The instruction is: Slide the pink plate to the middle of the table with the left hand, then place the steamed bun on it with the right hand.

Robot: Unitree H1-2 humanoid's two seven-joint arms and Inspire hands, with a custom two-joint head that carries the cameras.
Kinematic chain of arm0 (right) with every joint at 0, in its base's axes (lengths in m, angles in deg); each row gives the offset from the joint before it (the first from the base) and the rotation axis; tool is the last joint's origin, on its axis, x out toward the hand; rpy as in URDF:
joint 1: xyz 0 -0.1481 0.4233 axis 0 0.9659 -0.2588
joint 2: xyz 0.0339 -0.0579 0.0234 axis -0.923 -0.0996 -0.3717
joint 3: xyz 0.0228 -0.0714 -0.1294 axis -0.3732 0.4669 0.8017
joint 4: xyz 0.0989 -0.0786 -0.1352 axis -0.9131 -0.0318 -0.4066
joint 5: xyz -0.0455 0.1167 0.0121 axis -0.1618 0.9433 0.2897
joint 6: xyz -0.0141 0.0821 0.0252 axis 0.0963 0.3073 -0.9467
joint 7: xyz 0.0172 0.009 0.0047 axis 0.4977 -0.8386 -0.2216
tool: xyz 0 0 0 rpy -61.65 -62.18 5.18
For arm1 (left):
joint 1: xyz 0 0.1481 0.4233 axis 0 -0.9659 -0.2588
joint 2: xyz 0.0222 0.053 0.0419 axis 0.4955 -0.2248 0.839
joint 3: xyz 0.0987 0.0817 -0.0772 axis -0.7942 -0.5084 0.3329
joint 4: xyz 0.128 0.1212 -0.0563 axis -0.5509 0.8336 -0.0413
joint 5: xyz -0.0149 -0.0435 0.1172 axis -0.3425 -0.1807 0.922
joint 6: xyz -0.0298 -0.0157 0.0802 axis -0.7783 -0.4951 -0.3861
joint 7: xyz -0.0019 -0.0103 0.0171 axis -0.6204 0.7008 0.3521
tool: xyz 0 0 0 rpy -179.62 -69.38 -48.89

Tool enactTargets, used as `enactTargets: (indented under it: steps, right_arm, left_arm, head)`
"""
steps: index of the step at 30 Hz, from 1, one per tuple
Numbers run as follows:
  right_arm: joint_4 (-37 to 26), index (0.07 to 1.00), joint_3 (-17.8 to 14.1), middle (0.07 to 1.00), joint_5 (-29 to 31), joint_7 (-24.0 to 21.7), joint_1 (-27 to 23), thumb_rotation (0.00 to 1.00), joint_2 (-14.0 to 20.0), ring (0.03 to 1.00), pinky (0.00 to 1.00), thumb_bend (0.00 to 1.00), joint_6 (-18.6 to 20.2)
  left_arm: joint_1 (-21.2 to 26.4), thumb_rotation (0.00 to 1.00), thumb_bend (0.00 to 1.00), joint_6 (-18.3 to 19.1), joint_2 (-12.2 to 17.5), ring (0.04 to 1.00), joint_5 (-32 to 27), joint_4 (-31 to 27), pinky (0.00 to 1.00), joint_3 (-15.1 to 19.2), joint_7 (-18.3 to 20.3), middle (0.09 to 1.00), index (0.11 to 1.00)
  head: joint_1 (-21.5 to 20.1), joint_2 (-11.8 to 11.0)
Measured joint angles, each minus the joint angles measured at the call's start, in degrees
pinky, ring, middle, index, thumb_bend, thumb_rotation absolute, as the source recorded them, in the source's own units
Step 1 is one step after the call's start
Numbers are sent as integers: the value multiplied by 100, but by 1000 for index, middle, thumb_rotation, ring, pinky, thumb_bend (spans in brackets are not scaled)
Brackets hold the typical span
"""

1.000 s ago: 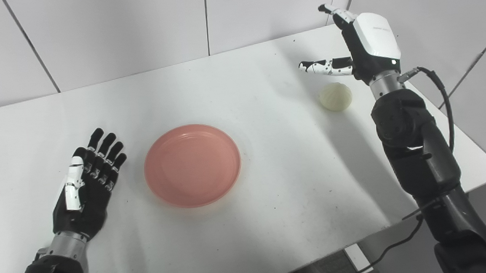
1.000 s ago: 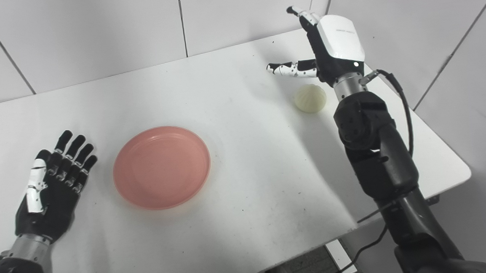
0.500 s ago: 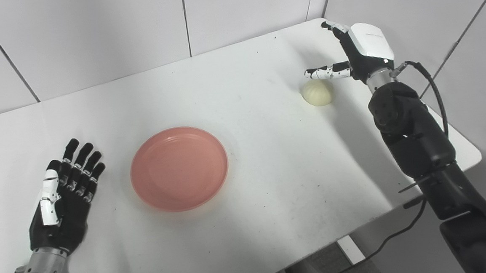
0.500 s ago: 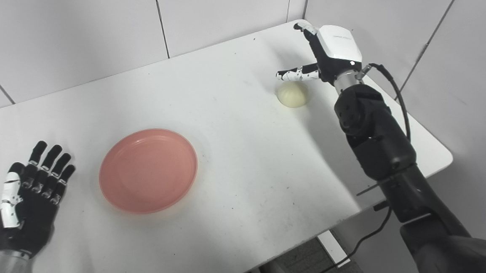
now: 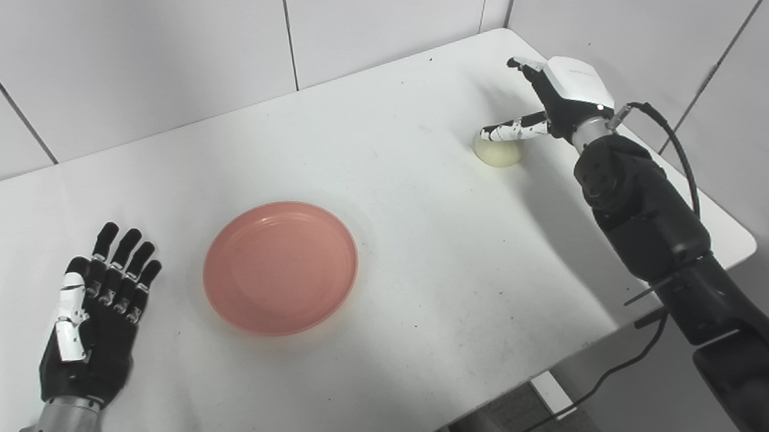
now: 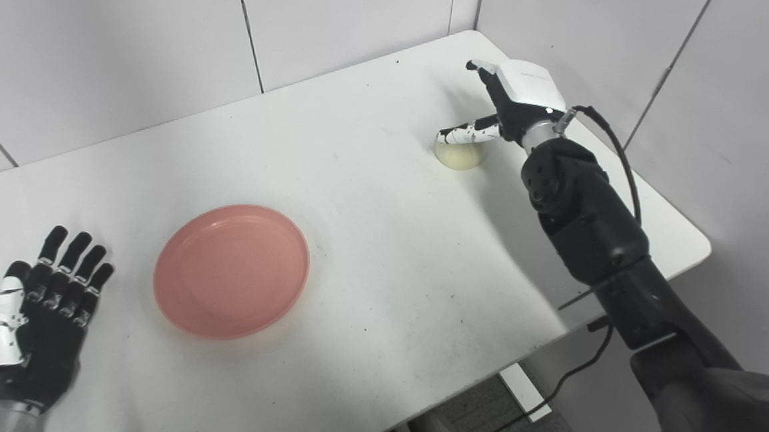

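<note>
The pink plate [image 5: 281, 267] lies flat near the middle of the white table [image 5: 383, 196], a little left of centre. My left hand [image 5: 93, 310] rests palm up on the table to the plate's left, fingers spread, holding nothing. The pale steamed bun [image 5: 499, 153] sits at the far right. My right hand [image 5: 561, 95] hovers just over and behind the bun, open, with its thumb reaching across the bun's top and its fingers lifted. Whether the thumb touches the bun is not clear.
White tiled walls stand close behind the table and along its right side, meeting at a corner near my right hand. The table's right edge [image 5: 725, 215] and front edge are close to my right arm. A black cable hangs from that arm.
The camera has shifted, so the whole scene slid left. My right hand has dropped lower, down over the bun. The left hand, plate and bun have stayed where they were.
</note>
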Motion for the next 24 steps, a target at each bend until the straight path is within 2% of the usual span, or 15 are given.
enactTargets:
  steps: [5,9,14,17,24]
  right_arm:
    - [-129,864,100,886,105,-50,91,457,-1,828,689,861,4]
    - [-152,871,171,889,144,-173,96,497,13,835,710,850,73]
    - [-216,884,379,896,57,-711,92,515,90,851,729,837,385]
    - [-215,868,378,887,-47,-926,86,469,93,845,710,848,450]
    - [-175,867,373,881,-167,-1048,35,432,92,839,708,847,459]
  left_arm:
    - [-1,1000,404,0,0,970,0,0,982,5,4,971,969]
    - [-2,1000,399,1,0,977,0,-4,987,2,4,977,971]
    - [-2,1000,393,2,4,977,3,-7,988,-6,4,978,971]
    - [-3,1000,394,2,9,977,3,-8,991,-7,4,978,972]
    - [-20,1000,404,4,8,968,2,-32,979,-7,3,970,964]
  head:
    - [0,0]
    - [-9,17]
    - [0,26]
    - [0,26]
    - [26,62]
